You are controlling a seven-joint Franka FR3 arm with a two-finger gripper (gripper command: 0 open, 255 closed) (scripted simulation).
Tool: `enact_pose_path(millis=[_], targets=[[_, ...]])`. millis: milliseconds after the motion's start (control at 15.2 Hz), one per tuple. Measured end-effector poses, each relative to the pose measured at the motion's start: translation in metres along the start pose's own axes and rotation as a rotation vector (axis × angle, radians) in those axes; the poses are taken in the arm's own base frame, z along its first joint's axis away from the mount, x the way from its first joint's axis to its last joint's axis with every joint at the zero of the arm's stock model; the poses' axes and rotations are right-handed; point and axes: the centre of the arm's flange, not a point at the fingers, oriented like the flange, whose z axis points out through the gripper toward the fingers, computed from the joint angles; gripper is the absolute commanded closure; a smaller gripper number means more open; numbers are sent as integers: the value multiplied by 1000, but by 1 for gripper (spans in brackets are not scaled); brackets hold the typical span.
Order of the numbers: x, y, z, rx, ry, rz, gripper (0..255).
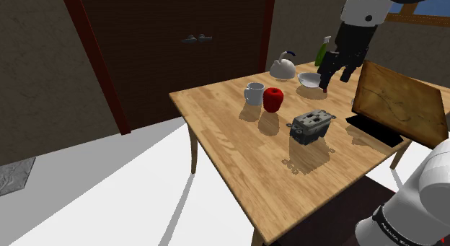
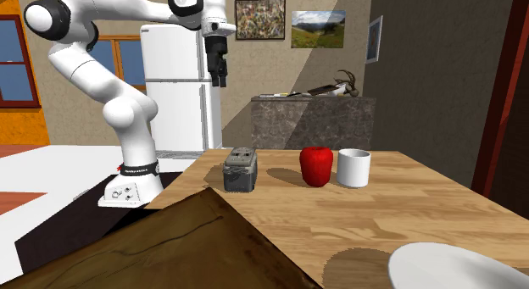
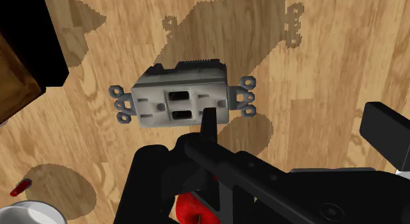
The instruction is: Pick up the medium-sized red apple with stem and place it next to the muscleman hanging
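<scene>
On the table, the apple stands just beside the mug, to its right in the shoulder view. The socket lies nearer the stand, apart from both. Behind them sit a kettle and a bowl. A board is at that view's right.

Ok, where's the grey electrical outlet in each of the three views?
Shoulder view: the electrical outlet stands right of centre on the table, to the lower right of the red apple.
Second exterior view: left of centre, left of the apple.
Wrist view: facing the camera on bare wood.
Shared landmark: the red apple, which in the wrist view is a red patch behind the black hand.
</scene>
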Motion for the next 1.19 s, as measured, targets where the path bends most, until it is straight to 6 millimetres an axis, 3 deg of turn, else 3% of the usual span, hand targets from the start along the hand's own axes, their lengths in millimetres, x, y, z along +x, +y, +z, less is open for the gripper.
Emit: enact_pose_path(millis=[132, 330, 726, 1188], targets=[[5, 2, 3, 0, 0, -9, 0], [30, 18, 15, 2, 1, -60, 0], [96, 52, 50, 5, 4, -183, 0], [174, 77, 83, 8, 8, -327, 0]])
